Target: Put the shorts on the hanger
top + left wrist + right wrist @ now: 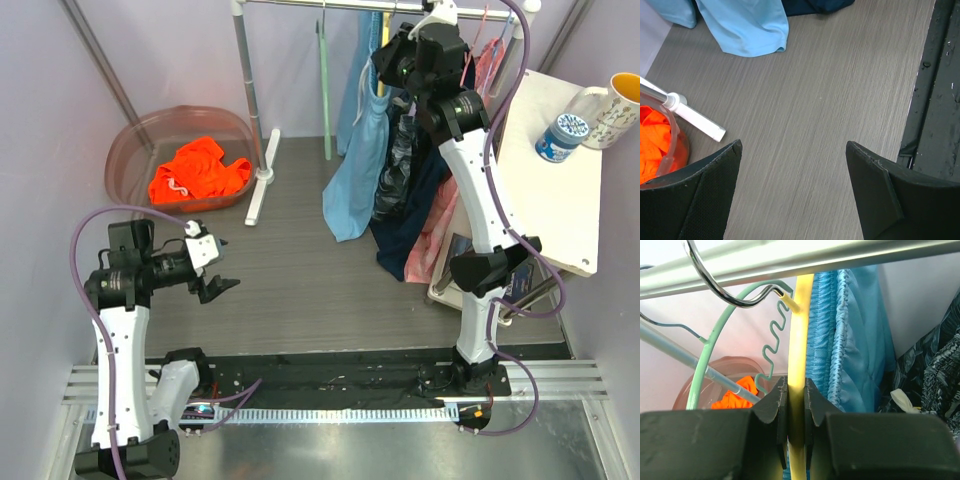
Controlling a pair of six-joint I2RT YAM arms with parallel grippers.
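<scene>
Right gripper (796, 391): raised to the clothes rail (840, 257). Just below the rail, its two fingers are pressed together on the yellow arm of the hanger (799, 340). We see no gap between either pad and the plastic.

The hanger runs up from that grip to the rail, where its top meets a metal hook (715, 282) looped over the bar.

The shorts (352, 190) hang below the rail in a long light-blue drape. In the right wrist view their gathered waistband lies against the hanger on the side away from the pale green hanger (708, 342). We cannot tell whether the hanger carries their weight.

The green hanger also hangs beneath the rail, just beside the yellow one, with its wavy inner edge turned toward it.

Dark patterned clothes (405, 170) hang under the same rail, touching the shorts on the far side from the green hanger.

Left gripper (794, 146): well away from the rail, held well above the grey floor (815, 100). Its fingers are spread wide with nothing between them. The lower hem of the shorts shows at the top of its view, apart from the fingers.

An orange garment (198, 170) lies in a reddish tub (130, 150), well clear of the rail, beyond the rack's white foot (695, 117).
</scene>
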